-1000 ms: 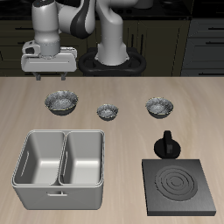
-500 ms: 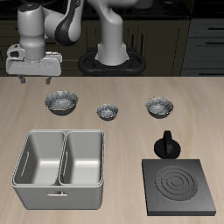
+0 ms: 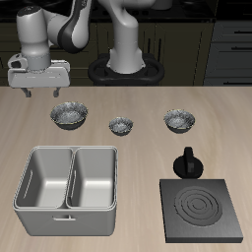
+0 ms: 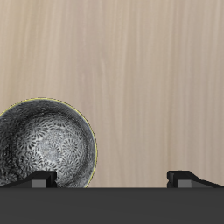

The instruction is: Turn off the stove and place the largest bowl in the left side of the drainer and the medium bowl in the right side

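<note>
My gripper [image 3: 39, 89] hangs open and empty above the table, a little behind the largest bowl [image 3: 69, 115]. The wrist view shows that speckled bowl [image 4: 44, 144] beside one dark fingertip [image 4: 39, 179], not between the fingers. The medium bowl [image 3: 180, 120] sits at the other end of the bowl row. The two-compartment drainer [image 3: 64, 222] stands near the table's front edge, with both compartments empty. The black stove [image 3: 205, 209] lies beside it, and its knob [image 3: 187, 163] is just behind the hotplate.
The smallest bowl [image 3: 121, 125] sits between the other two bowls. The robot's base [image 3: 123, 67] stands at the back of the table, with dark cabinets behind it.
The gripper has swung sideways away from the robot's base, past the largest bowl, and has dropped slightly in the last half second. Nothing on the table has moved.
</note>
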Motion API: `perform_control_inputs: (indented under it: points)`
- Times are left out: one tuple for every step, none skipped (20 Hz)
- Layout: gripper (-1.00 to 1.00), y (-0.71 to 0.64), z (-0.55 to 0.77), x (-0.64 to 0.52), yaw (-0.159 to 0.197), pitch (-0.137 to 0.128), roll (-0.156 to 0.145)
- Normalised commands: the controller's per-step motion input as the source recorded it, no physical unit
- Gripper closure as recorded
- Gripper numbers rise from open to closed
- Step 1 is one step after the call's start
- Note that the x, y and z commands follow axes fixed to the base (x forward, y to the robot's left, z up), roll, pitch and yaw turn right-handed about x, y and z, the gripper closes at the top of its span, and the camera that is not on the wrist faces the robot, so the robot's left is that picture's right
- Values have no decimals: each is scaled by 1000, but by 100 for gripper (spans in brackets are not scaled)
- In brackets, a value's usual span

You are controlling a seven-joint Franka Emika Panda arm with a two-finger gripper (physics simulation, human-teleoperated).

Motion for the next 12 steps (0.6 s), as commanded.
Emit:
perform_control_inputs:
  points:
    - [-100, 91, -81, -103, 26, -15, 64]
    - [-100, -154, -204, -79, -35, -3, -13]
    - [-100, -8, -291, -86, 23, 52, 101]
    - [-100, 26, -142, -110, -31, 19, 97]
    - [-100, -119, -179, -147, 8, 10, 47]
    - [-100, 29, -125, -77, 27, -23, 48]
    - [-100, -177, -178, 41, -38, 48, -15]
    - [-100, 52, -237, 34, 20, 30, 7]
    - [-100, -98, -225, 53, -24, 26, -38]
    - [-100, -46, -185, 47, -52, 20, -38]
    - [-100, 88, -179, -17, -24, 2, -11]
    - [-100, 142, -303, 101, 11, 12, 14]
